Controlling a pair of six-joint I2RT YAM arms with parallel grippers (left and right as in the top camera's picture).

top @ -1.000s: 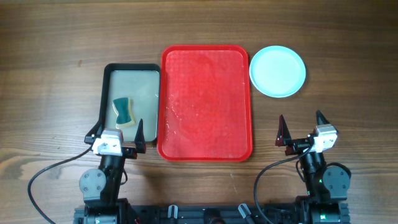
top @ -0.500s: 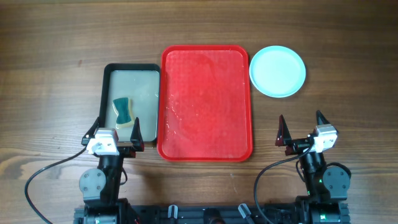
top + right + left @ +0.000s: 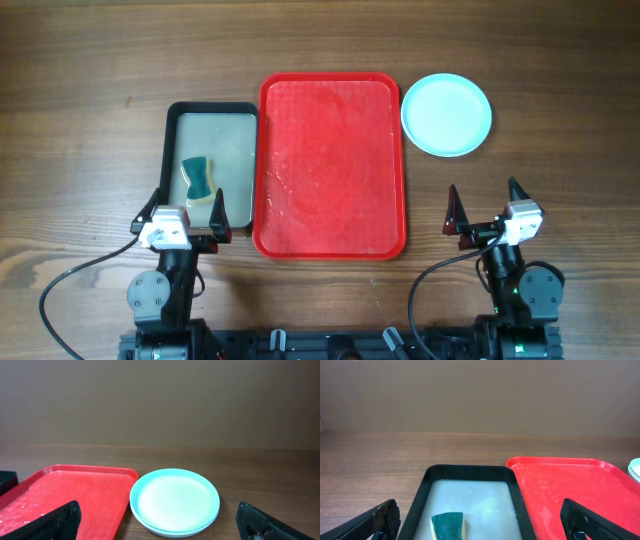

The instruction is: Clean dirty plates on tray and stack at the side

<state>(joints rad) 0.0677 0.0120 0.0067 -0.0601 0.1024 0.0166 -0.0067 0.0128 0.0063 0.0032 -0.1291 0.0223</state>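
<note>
The red tray (image 3: 331, 165) lies in the middle of the table, wet and with nothing on it; it also shows in both wrist views (image 3: 580, 490) (image 3: 65, 492). The pale mint plates (image 3: 446, 113) sit stacked on the wood just right of the tray's far corner, and the right wrist view shows the stack's layered rims (image 3: 175, 502). My left gripper (image 3: 186, 214) hovers open at the near end of the black tray. My right gripper (image 3: 486, 205) stands open near the front edge, well short of the plates. Neither holds anything.
A black-rimmed tray (image 3: 240, 150) with cloudy water stands left of the red tray, rims nearly touching. A green and yellow sponge (image 3: 200, 180) lies in its near half, seen also in the left wrist view (image 3: 447, 526). Bare wood surrounds everything.
The left gripper shifted slightly to the left at the start of the second, then stayed still. The right arm, plates and trays have not moved.
</note>
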